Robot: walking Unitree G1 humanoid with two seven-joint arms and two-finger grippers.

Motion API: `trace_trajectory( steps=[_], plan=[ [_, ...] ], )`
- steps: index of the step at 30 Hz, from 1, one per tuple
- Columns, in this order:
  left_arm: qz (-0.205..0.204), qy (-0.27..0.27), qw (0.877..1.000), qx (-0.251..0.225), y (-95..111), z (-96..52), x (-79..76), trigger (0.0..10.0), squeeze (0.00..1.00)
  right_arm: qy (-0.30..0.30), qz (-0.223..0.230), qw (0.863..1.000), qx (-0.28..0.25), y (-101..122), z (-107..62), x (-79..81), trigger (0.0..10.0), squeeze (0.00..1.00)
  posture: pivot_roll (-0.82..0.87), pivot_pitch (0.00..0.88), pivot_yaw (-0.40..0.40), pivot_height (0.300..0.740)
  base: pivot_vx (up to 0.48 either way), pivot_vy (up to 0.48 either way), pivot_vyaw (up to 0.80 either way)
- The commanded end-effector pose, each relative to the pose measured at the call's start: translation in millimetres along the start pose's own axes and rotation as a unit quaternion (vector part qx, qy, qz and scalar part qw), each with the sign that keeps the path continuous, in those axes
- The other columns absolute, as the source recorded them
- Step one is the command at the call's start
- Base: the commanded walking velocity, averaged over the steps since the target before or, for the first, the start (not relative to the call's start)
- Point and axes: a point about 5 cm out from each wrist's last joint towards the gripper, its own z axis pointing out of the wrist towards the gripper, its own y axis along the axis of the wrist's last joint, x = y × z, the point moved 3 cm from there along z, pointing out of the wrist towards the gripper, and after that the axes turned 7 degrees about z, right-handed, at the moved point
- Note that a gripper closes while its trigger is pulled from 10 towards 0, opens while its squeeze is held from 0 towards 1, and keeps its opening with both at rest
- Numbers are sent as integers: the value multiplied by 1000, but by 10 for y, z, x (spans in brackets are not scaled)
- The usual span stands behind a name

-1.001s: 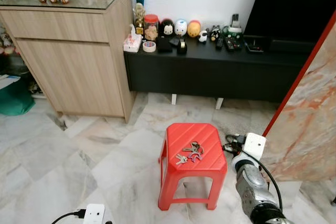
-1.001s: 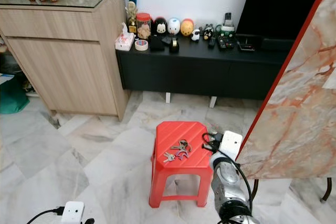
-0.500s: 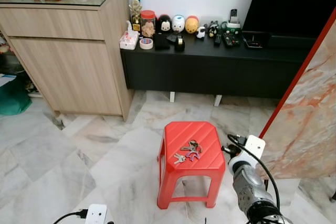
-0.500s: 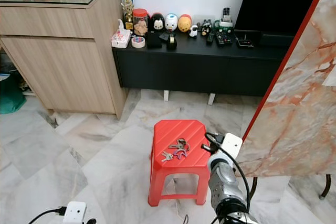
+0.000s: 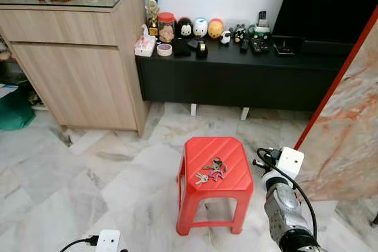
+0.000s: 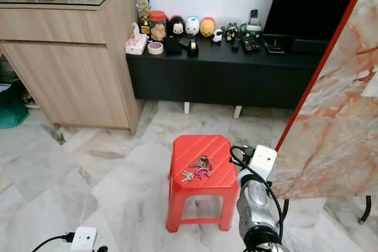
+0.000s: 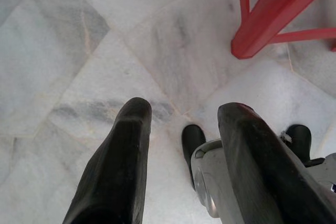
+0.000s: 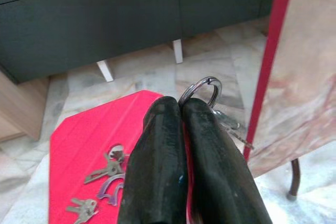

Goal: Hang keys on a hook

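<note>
1. Since a second ago the head camera has tipped a little, and the right arm has eased slightly away from the red plastic stool, its wrist now just beside the stool's right edge
2. The right gripper has its fingers pressed together on a steel key ring, with keys dangling beyond the fingertips; more loose keys lie on the stool top
3. The left gripper hangs low by the stool's leg, fingers spread and holding nothing
4. No hook can be made out from here, so I judge that the step is to carry the ring off and find one
5. To do it well: keep the pinch firm and the ring's open loop clear of the fingertips
6. The stool is ribbed, glossy plastic; around it is polished marble floor; the keys are thin, flat metal
</note>
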Motion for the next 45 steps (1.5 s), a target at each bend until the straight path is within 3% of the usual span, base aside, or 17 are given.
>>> trace_trajectory(
  steps=[1,45],
  plan=[
    [3,-3,1000,16,-79,-19,-30,10000,0,-6,-9,1000,-18,75,6,-50,10000,0,86,0,-81,740,0,-274,0],
    [-1,-6,1000,18,-62,-7,-63,10000,0,2,-21,1000,-19,90,18,0,10000,0,84,0,-83,740,0,-246,0]
  ],
)
